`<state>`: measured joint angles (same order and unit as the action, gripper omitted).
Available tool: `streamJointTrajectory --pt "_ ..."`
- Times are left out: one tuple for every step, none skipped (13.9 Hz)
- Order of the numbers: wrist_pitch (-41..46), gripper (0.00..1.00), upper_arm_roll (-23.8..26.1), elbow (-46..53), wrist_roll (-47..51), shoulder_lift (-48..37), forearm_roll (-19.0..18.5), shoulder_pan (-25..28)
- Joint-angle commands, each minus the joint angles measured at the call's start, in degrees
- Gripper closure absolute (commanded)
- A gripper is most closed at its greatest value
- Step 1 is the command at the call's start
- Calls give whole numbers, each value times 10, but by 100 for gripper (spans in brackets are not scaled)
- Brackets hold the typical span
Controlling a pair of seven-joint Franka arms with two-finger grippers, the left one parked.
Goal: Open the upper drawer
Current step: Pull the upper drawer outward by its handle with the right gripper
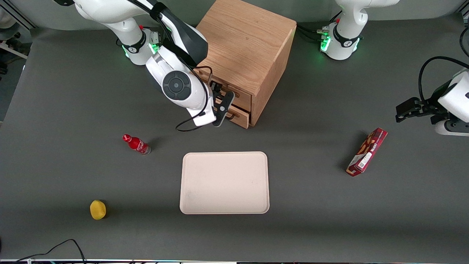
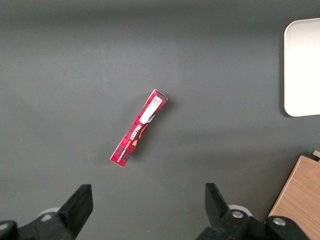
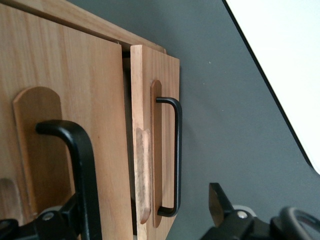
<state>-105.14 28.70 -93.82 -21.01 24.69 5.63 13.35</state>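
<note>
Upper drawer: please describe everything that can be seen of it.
The upper drawer has a light oak front with a rounded wooden plate bearing a thin black metal handle. It looks shut, while the lower drawer stands slightly out. The open gripper is at its handle, not closed on it.

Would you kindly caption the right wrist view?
Open gripper straddling the upper drawer's handle; lower drawer sits slightly out.

The upper drawer point(image 1: 238, 96) point(image 3: 65, 145), light oak with a long thin black handle point(image 3: 75, 165), sat shut and flush in its cabinet before me.
</note>
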Motion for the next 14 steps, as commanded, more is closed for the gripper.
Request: streamJointTrajectory --pt "-15 0 -5 0 -9 8 -12 3" --pt "-15 0 -5 0 -9 8 -13 2" --pt "-14 0 -5 0 -9 8 -14 -1" --pt "-14 0 -5 0 -11 8 -15 -2" --pt "-13 0 -5 0 -12 8 -17 -3" --pt "-13 0 -7 1 -13 7 -17 -4" --pt "-13 0 -9 3 -16 7 -18 -4" --pt "-12 0 -11 6 -18 7 -22 -5" --pt "-11 0 -12 7 -21 7 -25 -8" --pt "-11 0 -12 8 -21 7 -26 -10" --pt "-10 0 -13 13 -23 8 -26 -12" --pt "-10 0 -13 14 -27 8 -27 -14" --pt "-10 0 -15 19 -30 9 -26 -16" --pt "-10 0 -21 21 -32 9 -27 -16"
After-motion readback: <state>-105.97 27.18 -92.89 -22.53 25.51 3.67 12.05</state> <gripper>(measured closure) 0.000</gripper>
